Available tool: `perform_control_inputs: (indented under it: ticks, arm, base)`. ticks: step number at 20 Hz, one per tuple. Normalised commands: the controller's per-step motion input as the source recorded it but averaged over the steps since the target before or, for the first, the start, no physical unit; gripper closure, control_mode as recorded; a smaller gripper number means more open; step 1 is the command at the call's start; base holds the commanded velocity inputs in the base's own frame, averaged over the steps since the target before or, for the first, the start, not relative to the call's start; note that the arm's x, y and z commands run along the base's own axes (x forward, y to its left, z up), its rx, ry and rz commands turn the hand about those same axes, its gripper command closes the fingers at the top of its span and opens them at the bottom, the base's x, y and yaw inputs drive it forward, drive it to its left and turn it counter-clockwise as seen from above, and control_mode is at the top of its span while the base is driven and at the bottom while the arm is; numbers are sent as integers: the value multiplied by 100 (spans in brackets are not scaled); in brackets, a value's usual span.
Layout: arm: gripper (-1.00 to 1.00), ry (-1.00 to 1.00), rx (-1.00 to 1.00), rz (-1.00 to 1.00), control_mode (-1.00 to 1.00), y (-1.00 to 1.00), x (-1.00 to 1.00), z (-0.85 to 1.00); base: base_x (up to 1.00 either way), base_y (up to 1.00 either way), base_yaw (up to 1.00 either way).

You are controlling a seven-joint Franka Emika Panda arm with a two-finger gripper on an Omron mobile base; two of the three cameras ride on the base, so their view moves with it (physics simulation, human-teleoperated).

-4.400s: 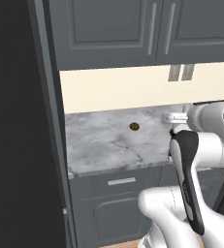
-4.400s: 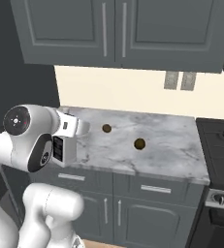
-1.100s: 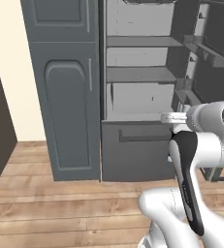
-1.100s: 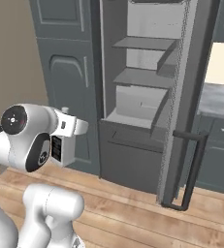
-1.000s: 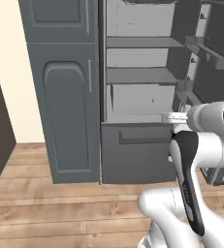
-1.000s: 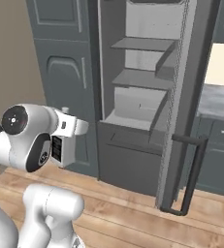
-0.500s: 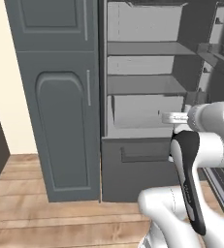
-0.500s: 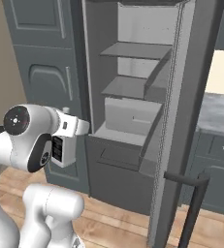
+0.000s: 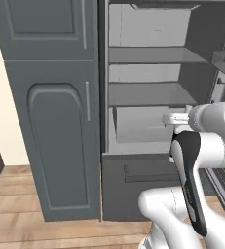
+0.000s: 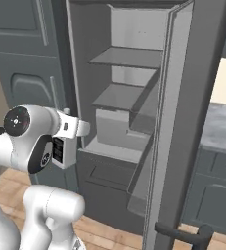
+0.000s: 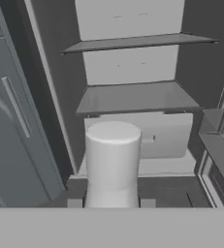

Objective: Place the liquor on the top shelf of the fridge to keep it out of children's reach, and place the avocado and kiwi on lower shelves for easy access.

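Right now the gripper [image 11: 111, 203] is closed on the bottle [image 11: 113, 162], whose pale cap rises between the two dark finger tips in the hand view, directly in front of the open fridge [image 9: 148, 121]. The label and lower body of the bottle are hidden, so how deep the hold sits cannot be told. Inside the fridge the drawer [image 11: 154, 133] sits lowest, a lower shelf [image 11: 135, 97] lies just above the drawer, and another board [image 11: 137, 42] is above that; in the left base view the ceiling shows at the upper edge of the fridge, and the board just below it is the top shelf. The fridge door [image 10: 183, 122] stands swung out on the right side of the fridge, with door bins [image 11: 220, 140] near the right of the opening. The step in hand looks like carrying the bottle up to the top shelf. To do it well, the arm should raise the bottle while it is clear of the fridge front, keep it upright, and go in only once its base is above the top board's edge. It should enter near the middle of the fridge, away from the door bins, set the base flat on the board, and release only after the bottle rests there, since a slim bottle tips easily.
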Motion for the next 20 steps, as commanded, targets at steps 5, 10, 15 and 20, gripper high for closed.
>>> perform_control_inputs:
  ticks: [5, 10, 15, 20]
  arm:
    - [100, 0, 0, 0, 100, 0, 0, 0]
    - [100, 0, 0, 0, 100, 0, 0, 0]
    - [100, 0, 0, 0, 100, 0, 0, 0]
    - [100, 0, 0, 0, 100, 0, 0, 0]
  base:
    - [54, -15, -3]
    - [47, -22, -8]
    - [33, -23, -11]
    - [23, -15, -14]
